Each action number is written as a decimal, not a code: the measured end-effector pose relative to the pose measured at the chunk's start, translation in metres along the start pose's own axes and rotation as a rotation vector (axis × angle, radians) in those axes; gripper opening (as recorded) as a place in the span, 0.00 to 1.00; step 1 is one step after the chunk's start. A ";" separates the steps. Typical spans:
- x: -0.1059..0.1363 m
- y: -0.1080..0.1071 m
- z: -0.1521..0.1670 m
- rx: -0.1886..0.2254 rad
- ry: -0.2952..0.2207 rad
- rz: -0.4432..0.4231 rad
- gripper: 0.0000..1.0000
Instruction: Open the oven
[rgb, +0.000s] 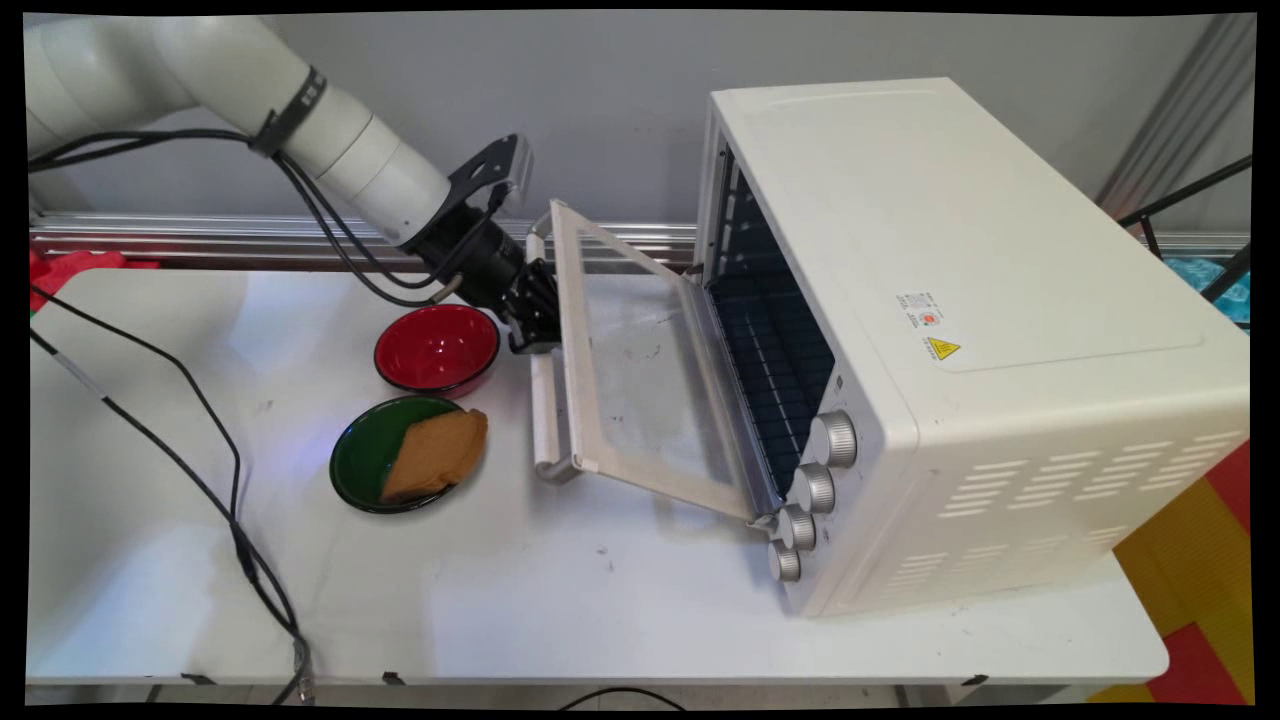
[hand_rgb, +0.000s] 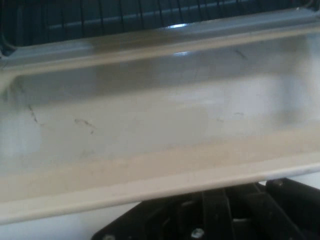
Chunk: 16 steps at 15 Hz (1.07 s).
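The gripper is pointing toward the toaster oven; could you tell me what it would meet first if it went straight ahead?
The gripper sits at the handle of the half-open oven door, so it would likely meet the door's glass first, then the oven rack behind.

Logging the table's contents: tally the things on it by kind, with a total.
Bowls: 2, a red bowl and a green bowl
Slices of toast: 1, toast lying in the green bowl
Toaster ovens: 1, white toaster oven, door partly open
Total: 4
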 end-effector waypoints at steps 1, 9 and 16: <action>-0.006 -0.001 0.001 0.002 -0.001 0.002 0.00; -0.044 -0.006 0.002 0.008 -0.005 -0.002 0.00; -0.058 -0.004 -0.003 0.002 -0.005 -0.009 0.00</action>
